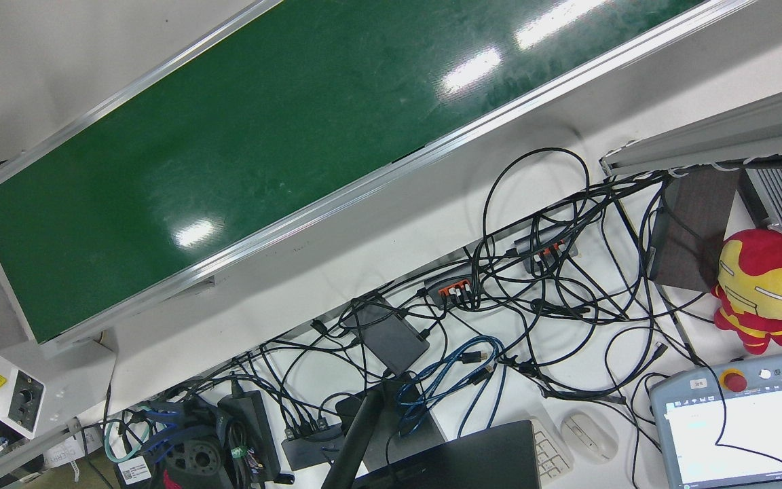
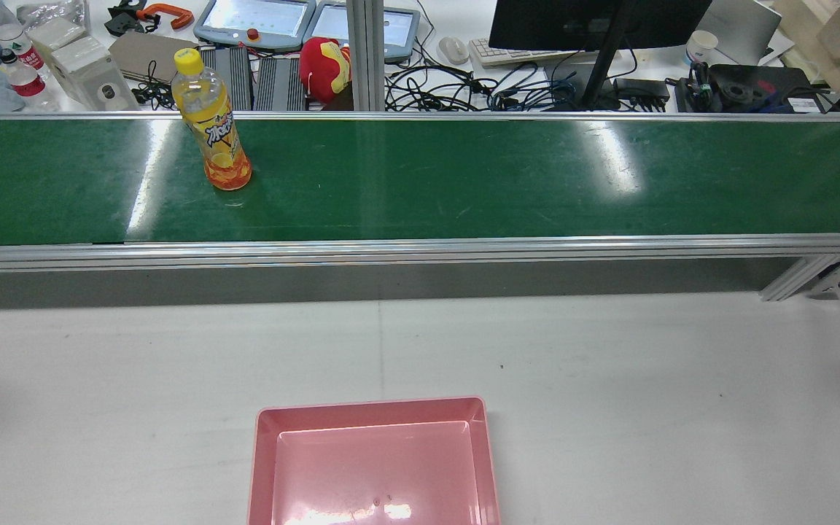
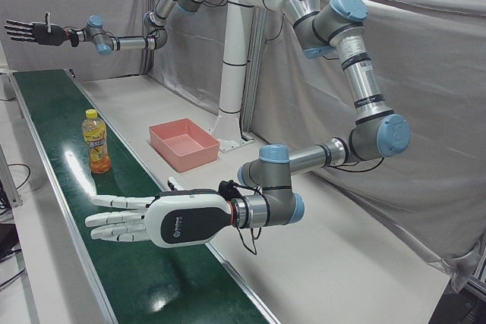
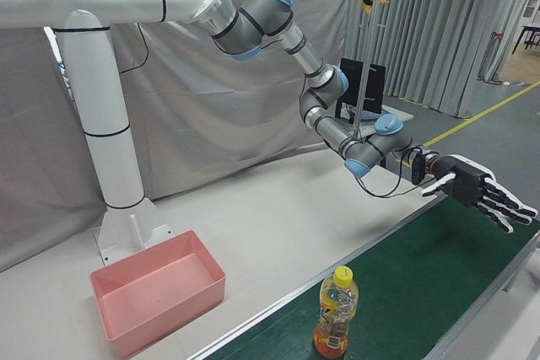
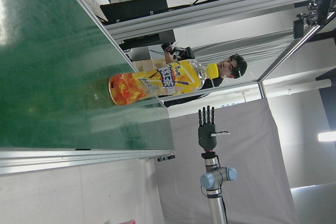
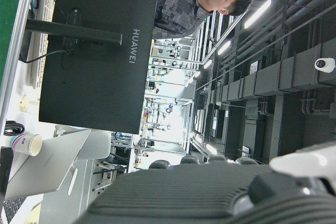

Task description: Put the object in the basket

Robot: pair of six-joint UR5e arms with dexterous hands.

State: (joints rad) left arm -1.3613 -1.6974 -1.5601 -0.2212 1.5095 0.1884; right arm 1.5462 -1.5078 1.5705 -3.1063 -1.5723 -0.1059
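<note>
A yellow-capped bottle of orange drink (image 2: 212,127) stands upright on the green conveyor belt (image 2: 464,175), toward its left end. It also shows in the left-front view (image 3: 95,142), the right-front view (image 4: 336,314) and the left hand view (image 5: 157,82). The pink basket (image 2: 369,405) sits empty on the white table by the pedestal (image 3: 171,153). My left hand (image 3: 163,221), white, hovers flat and open over the belt, well short of the bottle. My right hand (image 4: 481,191), black, is open over the belt's other end (image 3: 34,32).
The belt's aluminium rail (image 2: 420,248) runs between the basket and the bottle. Behind the belt stand a monitor (image 2: 595,22), tangled cables (image 1: 533,285), a red plush toy (image 2: 325,62), teach pendants and water bottles (image 2: 19,58).
</note>
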